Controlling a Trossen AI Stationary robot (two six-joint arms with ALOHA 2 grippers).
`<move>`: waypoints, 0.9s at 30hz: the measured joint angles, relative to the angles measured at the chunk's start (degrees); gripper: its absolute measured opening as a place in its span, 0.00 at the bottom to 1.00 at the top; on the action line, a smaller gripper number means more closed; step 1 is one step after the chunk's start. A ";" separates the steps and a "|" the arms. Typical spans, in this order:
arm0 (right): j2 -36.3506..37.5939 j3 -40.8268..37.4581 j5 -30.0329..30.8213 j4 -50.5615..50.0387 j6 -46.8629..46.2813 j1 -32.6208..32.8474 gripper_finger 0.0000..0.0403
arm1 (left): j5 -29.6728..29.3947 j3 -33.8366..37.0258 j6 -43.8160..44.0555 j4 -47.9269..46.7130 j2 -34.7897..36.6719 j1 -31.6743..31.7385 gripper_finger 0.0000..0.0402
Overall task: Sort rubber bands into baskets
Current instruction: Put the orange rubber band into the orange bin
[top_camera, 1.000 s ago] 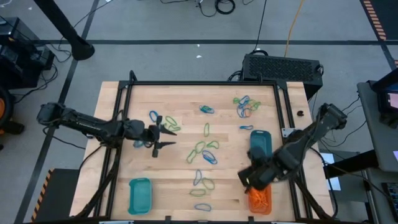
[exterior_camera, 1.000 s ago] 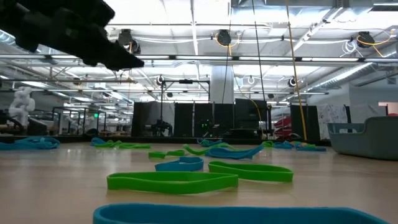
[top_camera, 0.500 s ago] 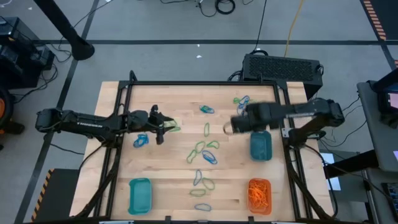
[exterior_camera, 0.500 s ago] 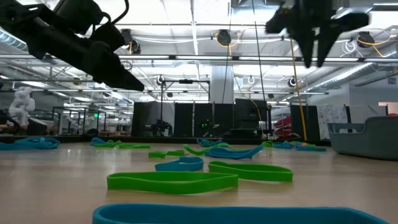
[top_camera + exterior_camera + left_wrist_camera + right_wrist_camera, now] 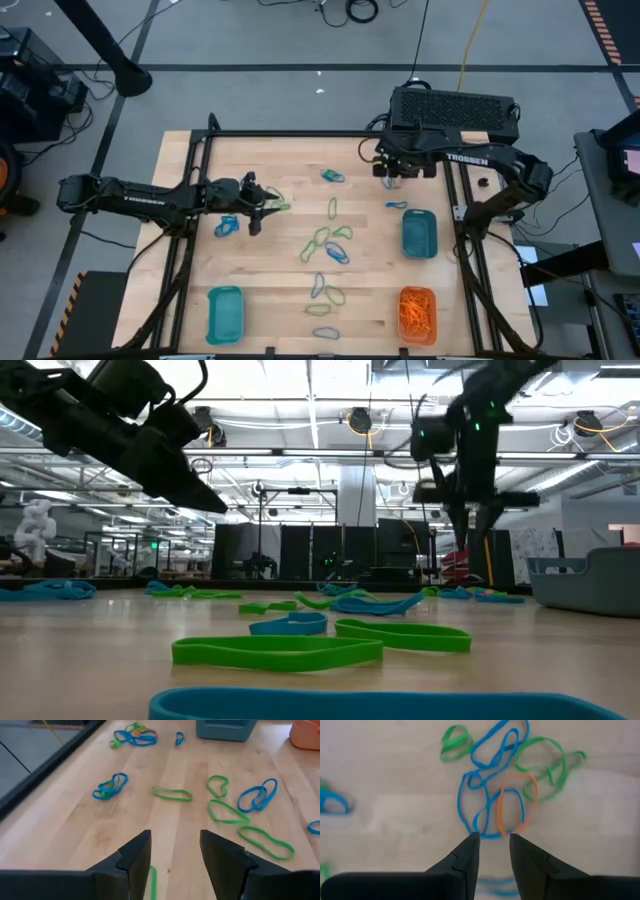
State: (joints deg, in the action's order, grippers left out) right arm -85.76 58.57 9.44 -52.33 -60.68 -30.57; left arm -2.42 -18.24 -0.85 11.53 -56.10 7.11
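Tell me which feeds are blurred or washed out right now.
Right wrist view: the tangle of rubber bands is soft with motion blur and the wood looks pale; the right pincer stays sharp. Low view: the right arm is smeared, bright ceiling lights glare, and the near basket rim is out of focus. Left wrist and high views look clear.

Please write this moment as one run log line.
right tool: open, above tangled bands, far right | left tool: open, hovering | orange basket: holds orange bands

Bands (image 5: pixel 328 243) lie scattered mid-table (image 5: pixel 290 300). Baskets sit at seven (image 5: pixel 225 312), five (image 5: pixel 418 312) and three o'clock (image 5: pixel 418 235). The left hand (image 5: pixel 256 207) hangs at nine, the right hand (image 5: pixel 392 175) over a tangle (image 5: pixel 495 785) at one.
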 joint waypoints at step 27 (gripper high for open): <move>-9.11 -8.75 1.41 18.33 6.28 -6.69 0.25 | 0.92 0.00 0.51 -0.55 0.00 0.00 0.44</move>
State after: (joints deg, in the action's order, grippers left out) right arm -94.87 49.82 10.86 -34.00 -54.39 -37.25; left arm -1.50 -18.24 -0.34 10.98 -56.10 7.11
